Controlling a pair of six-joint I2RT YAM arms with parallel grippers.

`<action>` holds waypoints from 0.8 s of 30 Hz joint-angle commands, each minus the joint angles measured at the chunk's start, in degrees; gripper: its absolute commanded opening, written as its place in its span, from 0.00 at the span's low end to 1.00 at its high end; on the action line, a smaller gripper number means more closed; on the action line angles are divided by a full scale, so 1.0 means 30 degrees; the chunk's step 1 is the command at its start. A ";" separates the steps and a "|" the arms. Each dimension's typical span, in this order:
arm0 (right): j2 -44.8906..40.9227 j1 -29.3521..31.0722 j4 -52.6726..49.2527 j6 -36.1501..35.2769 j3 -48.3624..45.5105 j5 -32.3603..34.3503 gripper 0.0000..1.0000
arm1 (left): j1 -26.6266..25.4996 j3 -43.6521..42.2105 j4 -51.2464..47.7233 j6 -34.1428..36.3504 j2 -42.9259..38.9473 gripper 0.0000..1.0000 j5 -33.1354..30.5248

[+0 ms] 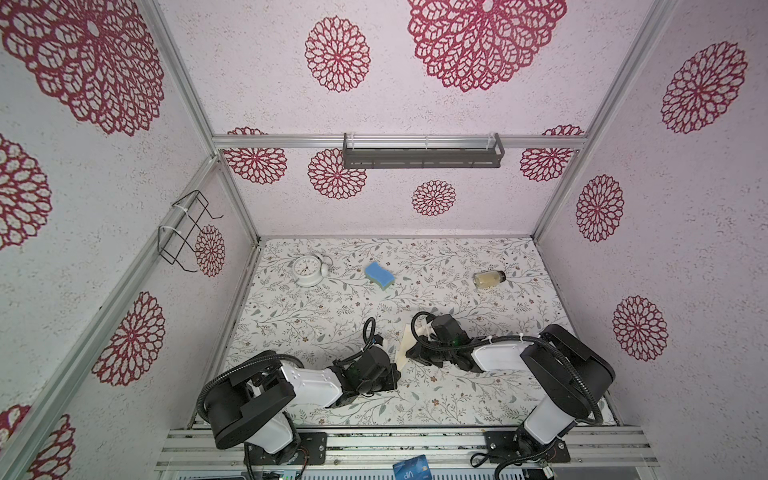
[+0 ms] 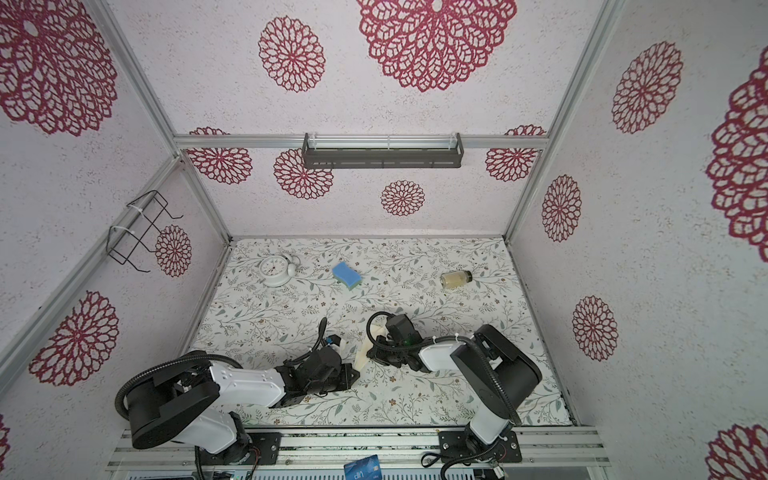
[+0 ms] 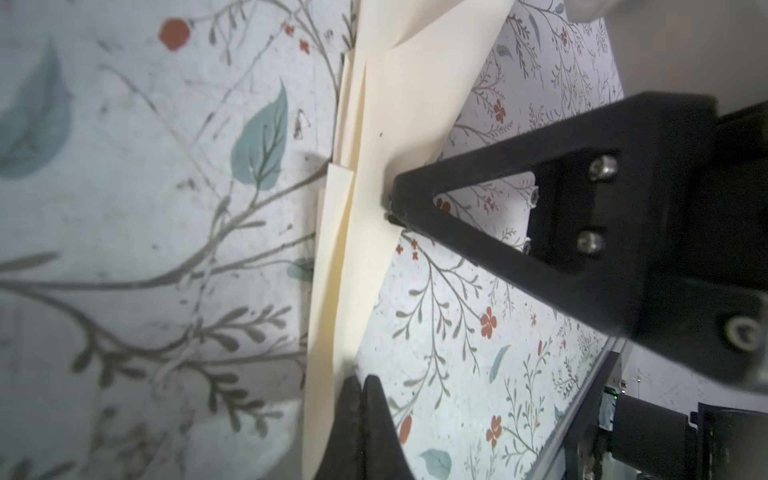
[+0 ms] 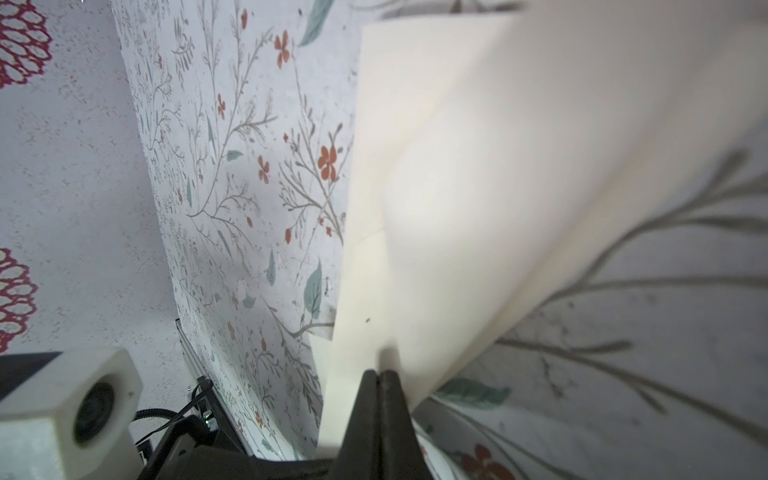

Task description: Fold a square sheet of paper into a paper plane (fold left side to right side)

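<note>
The left gripper (image 3: 360, 384) is squeezed shut on the near end of the folded cream paper plane (image 1: 405, 349). Just past it, the right gripper (image 4: 380, 376) is squeezed shut on the plane's side. The plane sits between both arms, over the flowery table (image 1: 457, 390). Far back lie a blue sponge (image 1: 380, 275), a white clock (image 1: 307, 270) and a jar (image 1: 489, 278).

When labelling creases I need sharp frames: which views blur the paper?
Right wrist: paper close to the lens, soft, creases faint. Left wrist: its layers crisp mid-frame, the table beside it blurred. Both top views: sharp, but the paper is small.
</note>
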 commanded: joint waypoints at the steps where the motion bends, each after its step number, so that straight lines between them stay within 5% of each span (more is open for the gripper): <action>1: 0.0535 0.0101 -0.1520 0.0211 -0.0492 0.0793 0.00 | -0.0286 -0.1445 -0.2940 -0.1563 0.0119 0.00 0.0039; 13: 0.0515 0.0094 -0.0918 0.0865 -0.0810 0.1009 0.00 | -0.0286 -0.0654 -0.4957 -0.1790 -0.4960 0.00 -0.2216; 24: 0.0746 0.0094 -0.0729 0.0980 -0.1133 0.1240 0.00 | 0.0446 0.3951 -0.5795 -0.2429 -0.1414 0.00 -0.3057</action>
